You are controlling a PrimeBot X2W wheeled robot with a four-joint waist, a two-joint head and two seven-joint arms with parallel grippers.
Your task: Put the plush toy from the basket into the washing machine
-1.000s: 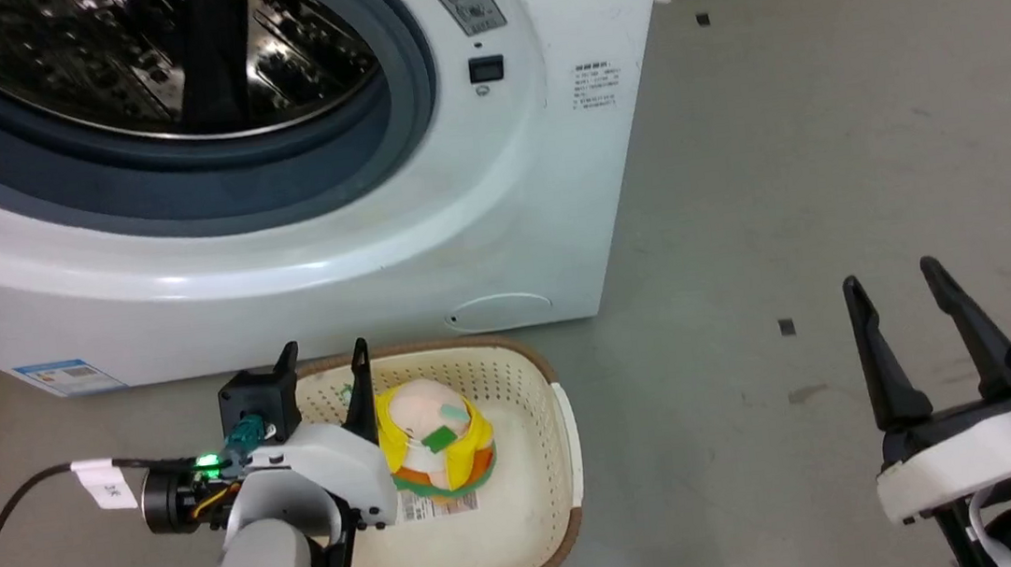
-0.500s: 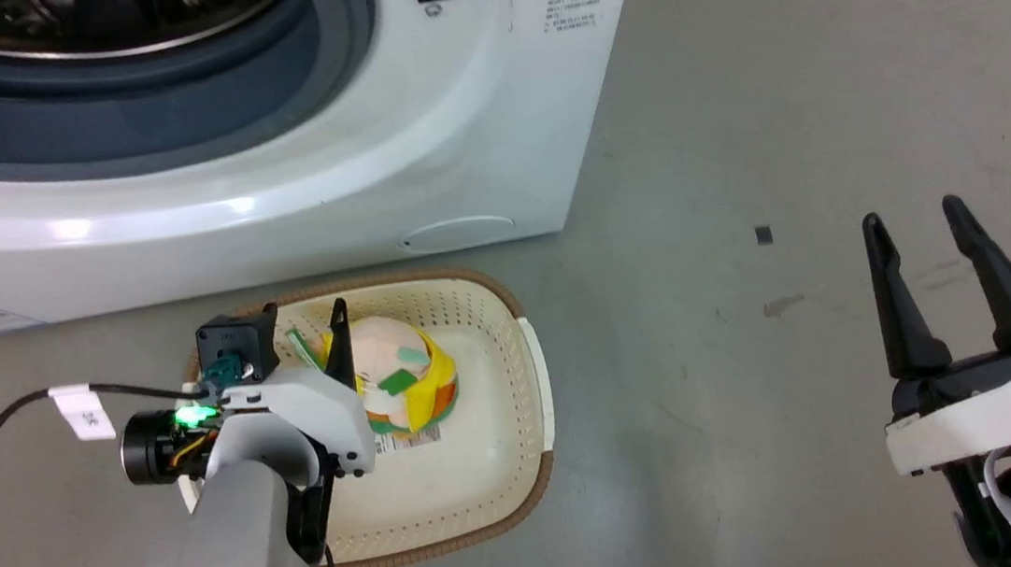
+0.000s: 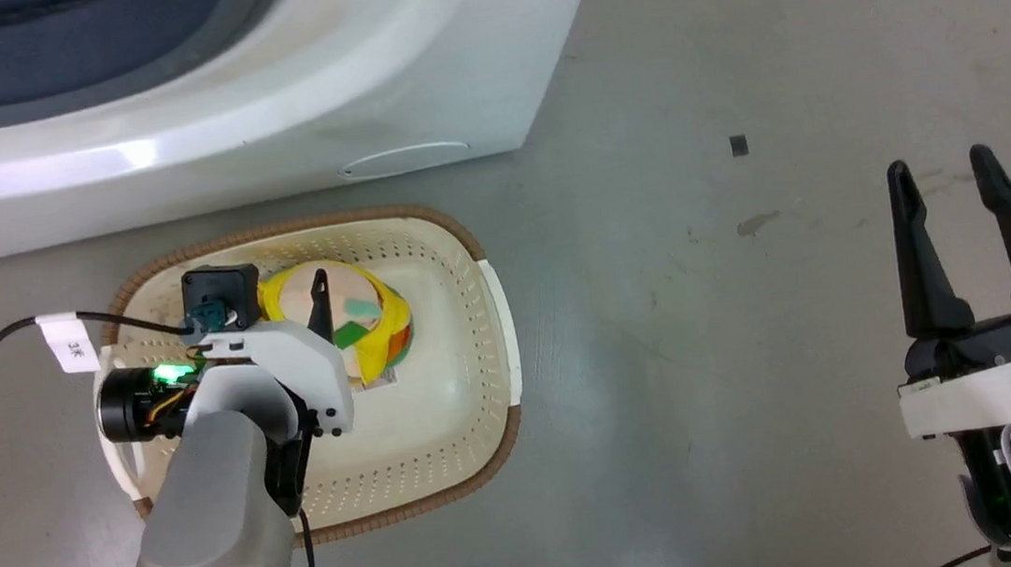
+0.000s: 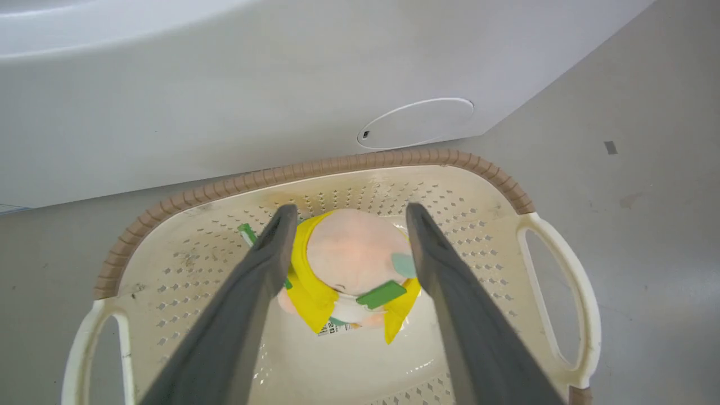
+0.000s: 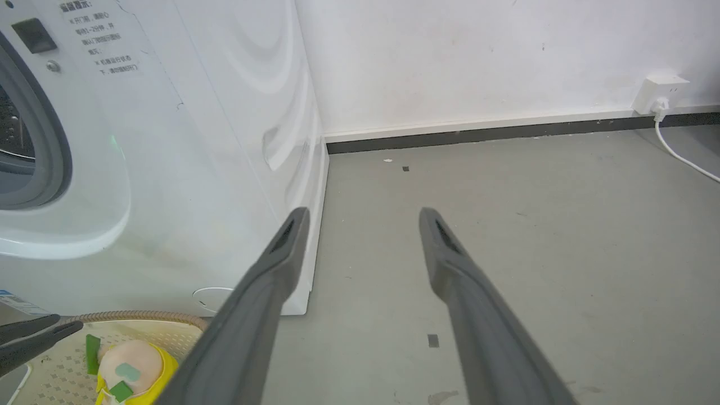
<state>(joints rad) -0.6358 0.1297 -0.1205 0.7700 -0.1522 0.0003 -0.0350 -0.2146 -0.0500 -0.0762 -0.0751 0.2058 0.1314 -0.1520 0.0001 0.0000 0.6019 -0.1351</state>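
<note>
Low in the left wrist view, left tool is spread wide, its two dark fingers still above the basket, pointing down toward the plush toy; neither finger touches it, nothing gripped. Toy sits upright on the basket's bottom near its far wall, pink head up, yellow hood round it, green tags toward frame bottom. Basket stands on the grey floor, just beside the washing machine, whose white front runs across the frame top. At lower right of head view, right tool is likewise released & empty, over the floor, well apart from basket.
</note>
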